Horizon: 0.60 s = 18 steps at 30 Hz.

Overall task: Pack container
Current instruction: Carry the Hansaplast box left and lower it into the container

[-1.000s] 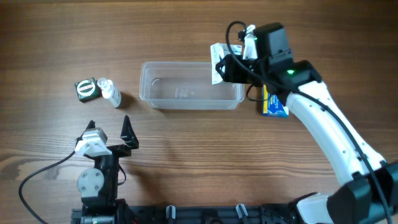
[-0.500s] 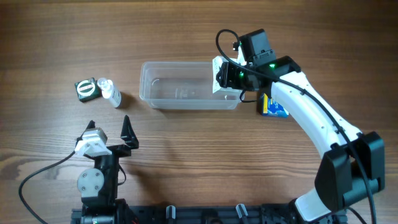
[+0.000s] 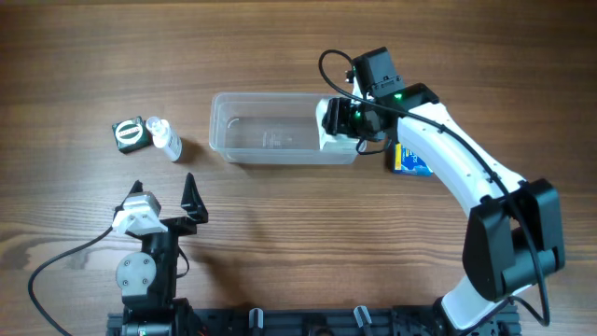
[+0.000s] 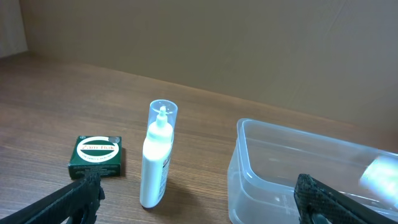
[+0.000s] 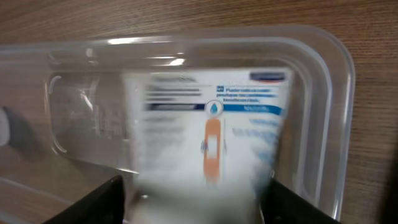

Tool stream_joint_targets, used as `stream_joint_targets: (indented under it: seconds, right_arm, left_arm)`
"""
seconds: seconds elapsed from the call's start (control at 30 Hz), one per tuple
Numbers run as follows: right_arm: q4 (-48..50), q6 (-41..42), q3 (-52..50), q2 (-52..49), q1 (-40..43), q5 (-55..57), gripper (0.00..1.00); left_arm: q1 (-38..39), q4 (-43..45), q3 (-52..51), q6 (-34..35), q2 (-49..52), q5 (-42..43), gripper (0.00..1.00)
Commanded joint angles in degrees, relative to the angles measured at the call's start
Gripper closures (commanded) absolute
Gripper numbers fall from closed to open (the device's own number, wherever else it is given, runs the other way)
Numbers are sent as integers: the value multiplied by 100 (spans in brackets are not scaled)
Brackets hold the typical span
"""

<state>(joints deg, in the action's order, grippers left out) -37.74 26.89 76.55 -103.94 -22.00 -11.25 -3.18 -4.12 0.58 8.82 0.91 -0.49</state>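
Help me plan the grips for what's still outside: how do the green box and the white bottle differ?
The green box lies low and flat; the white bottle stands tall and slim. The box is dark green with a white oval label; the bottle is white with a clear cap. The box has square edges, the bottle a rounded body. Both sit on the table, side by side, left of the container.

Little legible. On the white box, only blurred blue print lines, a round drop sign and an orange strip picture. On the green box, a white oval label, lettered "Zam-Buk". On the blue-and-yellow carton, unreadable print.
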Motion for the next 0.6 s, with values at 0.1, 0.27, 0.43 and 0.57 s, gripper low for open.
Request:
stream_joint_targets:
  seconds: [0.1,0.27,0.43,0.57]
  right_arm:
    - [195,-2,57,-74,-33,111,25]
    - [391,-157,59,-74,-33,-7,25]
    - [577,-315,195,52,-33,-323,25]
    - [481,-369,398,393,-24,-422,25]
  left_arm:
    - [-44,-4,-26,-107,-9,48,0]
    - [-44,-4,-26,-107,-9,48,0]
    - [-44,-4,-26,-107,-9,50,0]
    - [-44,-4,-26,-107,-9,48,0]
